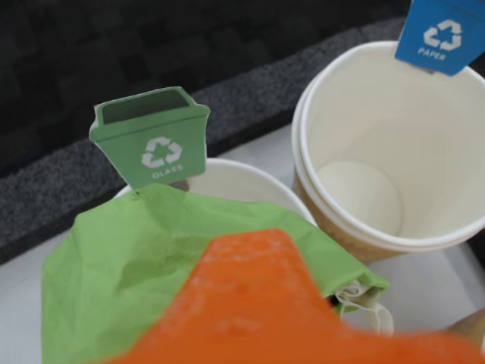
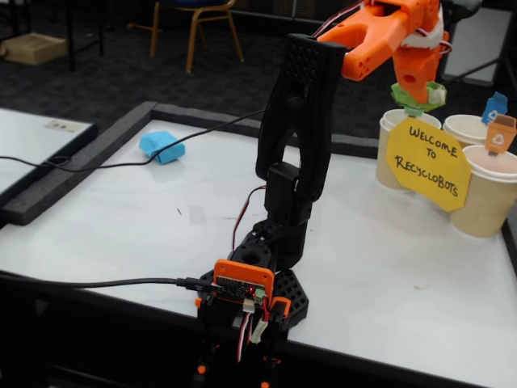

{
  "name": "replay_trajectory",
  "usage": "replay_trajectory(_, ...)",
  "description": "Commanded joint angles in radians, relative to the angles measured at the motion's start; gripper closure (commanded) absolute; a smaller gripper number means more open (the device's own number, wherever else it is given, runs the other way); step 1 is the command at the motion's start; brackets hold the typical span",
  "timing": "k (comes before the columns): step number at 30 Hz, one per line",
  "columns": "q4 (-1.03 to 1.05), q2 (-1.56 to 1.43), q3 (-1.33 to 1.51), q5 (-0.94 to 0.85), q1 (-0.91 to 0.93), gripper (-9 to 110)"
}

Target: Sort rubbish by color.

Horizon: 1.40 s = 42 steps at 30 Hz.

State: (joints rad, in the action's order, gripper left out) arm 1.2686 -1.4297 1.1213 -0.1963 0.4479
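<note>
Your gripper (image 2: pixel 414 103) clamps the green wad (image 1: pixel 151 265) above the green-flagged cup (image 1: pixel 250 178); next, you release it inside.

white table (image 2: pixel 145 218) w/ black foam edging, dark carpet floor (image 2: pixel 121 73), yellow-legged chair (image 2: pixel 198 24) behind, cardboard box (image 2: pixel 32 48) far left

Even, soft indoor light with faint shadows; the wrist view's near orange jaws are blurred, the fixed view sharp.
</note>
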Motion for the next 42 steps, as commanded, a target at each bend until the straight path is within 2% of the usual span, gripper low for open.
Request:
replay_trajectory(1, 0.003, -0.035, -0.138, -0.006, -0.017, 98)
replay_trajectory(25, 0.018, -0.031, -0.138, -0.006, -0.011, 88)
replay_trajectory(29, 0.034, -0.034, -0.141, -0.006, -0.009, 89)
replay_trajectory(35, 0.101, -0.101, -0.14, -0.006, -0.037, 100)
replay_trajectory(42, 0.184, -0.267, -0.104, -0.005, -0.103, 101)
